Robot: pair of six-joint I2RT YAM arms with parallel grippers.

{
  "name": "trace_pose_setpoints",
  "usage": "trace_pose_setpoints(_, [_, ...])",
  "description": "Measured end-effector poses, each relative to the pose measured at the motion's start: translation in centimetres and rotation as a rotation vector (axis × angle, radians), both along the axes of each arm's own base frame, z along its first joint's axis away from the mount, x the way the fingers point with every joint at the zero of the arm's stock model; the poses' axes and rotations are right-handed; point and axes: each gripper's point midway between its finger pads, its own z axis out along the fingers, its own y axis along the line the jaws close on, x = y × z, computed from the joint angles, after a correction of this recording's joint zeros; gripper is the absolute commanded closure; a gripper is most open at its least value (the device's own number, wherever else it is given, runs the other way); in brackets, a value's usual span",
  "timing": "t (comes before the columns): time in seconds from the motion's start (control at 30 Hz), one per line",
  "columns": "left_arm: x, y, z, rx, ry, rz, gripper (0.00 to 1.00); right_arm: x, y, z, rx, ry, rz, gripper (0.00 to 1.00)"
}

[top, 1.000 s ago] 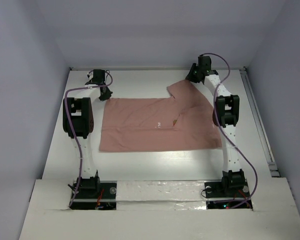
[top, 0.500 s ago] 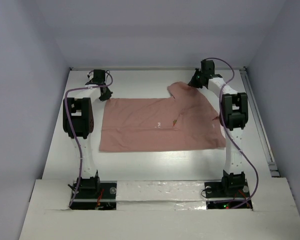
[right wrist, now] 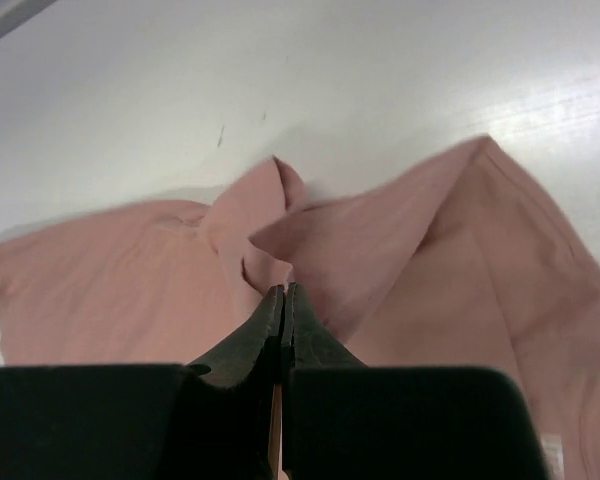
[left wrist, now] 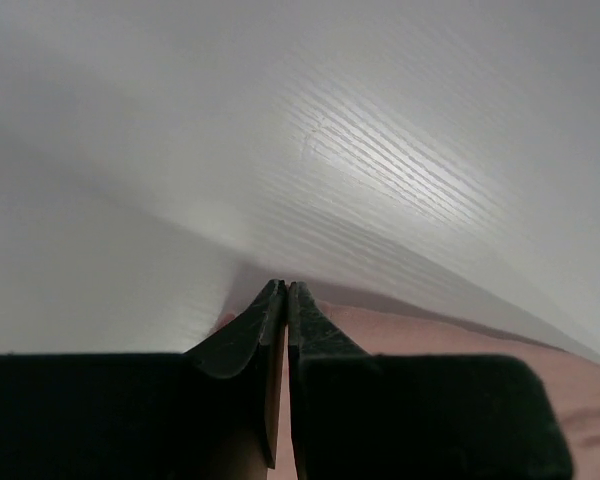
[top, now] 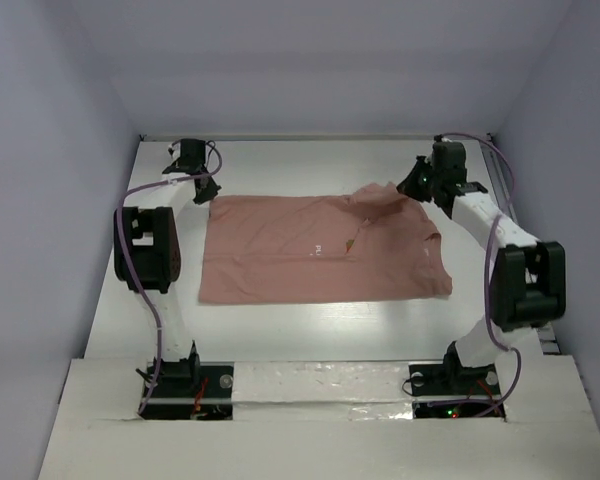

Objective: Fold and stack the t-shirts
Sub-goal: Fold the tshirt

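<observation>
The salmon-pink t-shirt (top: 310, 255) lies spread flat across the middle of the white table, its small orange-yellow graphic (top: 352, 241) facing up. My left gripper (top: 206, 189) is shut on the shirt's far left corner; pink cloth (left wrist: 430, 345) shows beside and between its fingers in the left wrist view (left wrist: 284, 286). My right gripper (top: 416, 186) is shut on a bunched fold at the far right edge and holds it slightly raised. In the right wrist view (right wrist: 283, 289) the shirt (right wrist: 420, 250) spreads out beyond the fingertips.
The pale walls of the enclosure stand close to the table's left, far and right sides. A metal rail (top: 523, 262) runs along the right edge. Both arm bases (top: 175, 375) sit at the near edge, and bare table (top: 310, 335) lies in front of the shirt.
My right arm has swung out to the right, dragging the raised far right fold of the shirt rightward and flatter. The left gripper has stayed at the far left corner.
</observation>
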Motion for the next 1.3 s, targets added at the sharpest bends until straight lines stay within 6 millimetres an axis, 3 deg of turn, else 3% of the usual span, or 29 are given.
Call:
trace_pose_setpoints(0.2, [-1.7, 0.4, 2.9, 0.010, -0.057, -0.003, 1.00, -7.4, -1.1, 1.5, -0.001, -0.017, -0.028, 1.00])
trace_pose_setpoints(0.4, [-5.6, 0.9, 2.1, 0.011, -0.031, 0.003, 1.00, -14.0, -2.4, 1.0, -0.014, -0.001, -0.062, 0.95])
trace_pose_setpoints(0.5, [-7.1, 1.0, 0.7, 0.008, 0.002, 0.003, 1.00, -16.7, -2.7, -1.0, -0.006, 0.060, -0.084, 0.87])
trace_pose_setpoints(0.63, [-9.3, 0.9, -1.7, -0.002, 0.064, 0.003, 1.00, -20.2, -2.9, -5.4, 0.016, 0.216, -0.127, 0.78])
trace_pose_setpoints(0.73, [-10.5, 0.8, -2.9, -0.011, 0.098, 0.002, 0.88, -22.2, -3.0, -8.0, 0.028, 0.313, -0.158, 0.68])
trace_pose_setpoints(0.8, [-11.0, 0.7, -3.1, -0.015, 0.106, 0.001, 0.82, -23.4, -3.3, -9.0, 0.022, 0.362, -0.179, 0.54])
trace_pose_setpoints(0.9, [-11.4, 0.6, -2.3, -0.020, 0.085, 0.000, 0.82, -23.5, -3.6, -8.5, 0.002, 0.338, -0.174, 0.55])
trace_pose_setpoints(0.97, [-11.5, 0.6, -0.9, -0.022, 0.048, -0.002, 0.83, -22.8, -3.3, -7.3, -0.001, 0.299, -0.140, 0.72])
trace_pose_setpoints(1.0, [-11.5, 0.6, 0.0, -0.024, 0.021, -0.002, 0.83, -22.2, -3.1, -6.7, 0.003, 0.279, -0.119, 0.89])
trace_pose_setpoints(1.03, [-11.5, 0.6, 1.0, -0.025, -0.008, -0.001, 0.83, -21.6, -2.7, -6.2, 0.008, 0.266, -0.094, 1.00])
trace_pose_setpoints(1.1, [-11.6, 0.6, 3.1, -0.030, -0.065, 0.004, 0.83, -20.1, -2.0, -5.6, 0.024, 0.251, -0.058, 1.00])
trace_pose_setpoints(1.17, [-11.5, 0.5, 4.6, -0.038, -0.109, 0.009, 0.83, -18.6, -1.3, -5.6, 0.026, 0.248, -0.021, 0.93])
trace_pose_setpoints(1.2, [-11.5, 0.5, 4.9, -0.042, -0.120, 0.013, 0.83, -17.7, -0.9, -5.8, 0.028, 0.256, -0.004, 0.77])
trace_pose_setpoints(1.3, [-11.5, -0.1, 5.0, -0.049, -0.123, 0.013, 0.83, -15.7, 0.3, -6.4, 0.013, 0.271, 0.051, 0.52])
